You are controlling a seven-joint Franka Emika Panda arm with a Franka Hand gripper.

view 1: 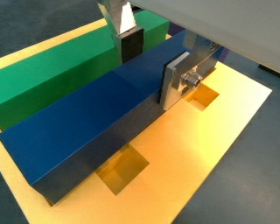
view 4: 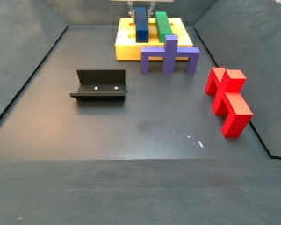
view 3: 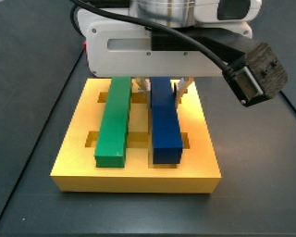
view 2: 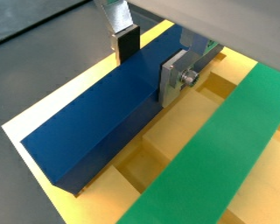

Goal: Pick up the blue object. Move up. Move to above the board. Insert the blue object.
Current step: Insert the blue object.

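Note:
The blue object [view 3: 166,125] is held lengthwise over a groove of the yellow board [view 3: 138,176], parallel to the green bar [view 3: 114,125] and higher than it. My gripper [view 3: 165,90] stands over the bar's far end with a finger on each long side. In both wrist views the jaws [view 1: 152,61] [view 2: 150,61] sit against the bar's [view 1: 84,122] [view 2: 95,122] flanks with no visible gap. The dark pad [view 1: 130,45] is on the green bar's side. The silver plate [view 1: 175,79] presses the opposite side. The board also shows under the bar [view 1: 213,131] [view 2: 184,118].
A purple cross-shaped block [view 4: 170,57] stands just in front of the board [view 4: 126,48]. Red blocks [view 4: 228,101] lie at the right. The fixture [view 4: 99,85] stands on the dark floor at the left. The green bar [view 1: 49,74] [view 2: 213,149] lies close beside the gripper's finger.

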